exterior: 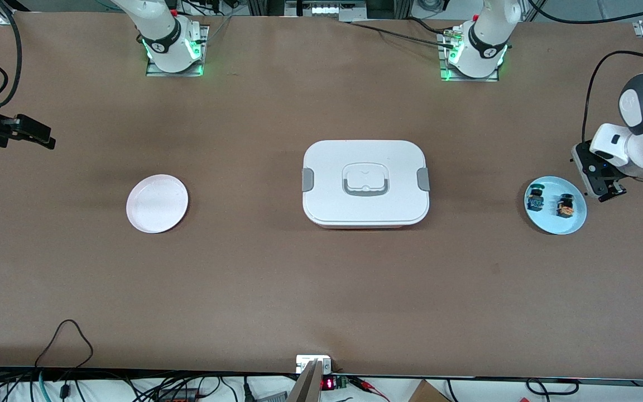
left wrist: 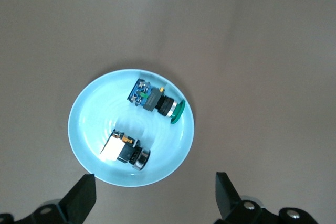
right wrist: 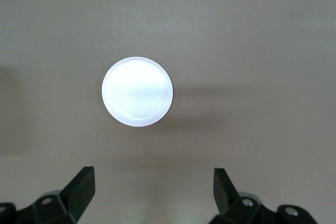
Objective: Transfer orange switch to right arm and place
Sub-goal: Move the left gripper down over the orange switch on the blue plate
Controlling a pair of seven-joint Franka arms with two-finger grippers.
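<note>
The front view takes in the whole brown table (exterior: 277, 290) from the right arm's end to the left arm's end. At the right arm's end the right gripper (exterior: 42, 139) hangs in the air over the table's edge, showing there only as a dark shape; the right wrist view is what shows its two black fingers (right wrist: 79, 192) standing wide apart with nothing between them, and the white plate (right wrist: 137, 92) lying bare on the table below. In the front view this white plate (exterior: 157, 203) sits toward the right arm's end, well apart from the white lidded box (exterior: 365, 183) at the middle of the table, whose grey handle and grey side clasps appear in neither wrist view. Toward the left arm's end lies the light blue plate (exterior: 545, 220) with two small switches on it, and the left gripper (exterior: 612, 192) hovers just beside that plate's rim. The left wrist view gives what the front view cannot: the orange switch (left wrist: 125, 151) lies on its side in the light blue plate (left wrist: 86, 124), its black button end toward the rim, apart from the blue-green switch (left wrist: 156, 101) with its green cap. The left gripper's fingers (left wrist: 81, 198) are spread wide and empty. The orange switch (exterior: 565, 206) is only a small speck in the front view. No readable writing shows on anything.
</note>
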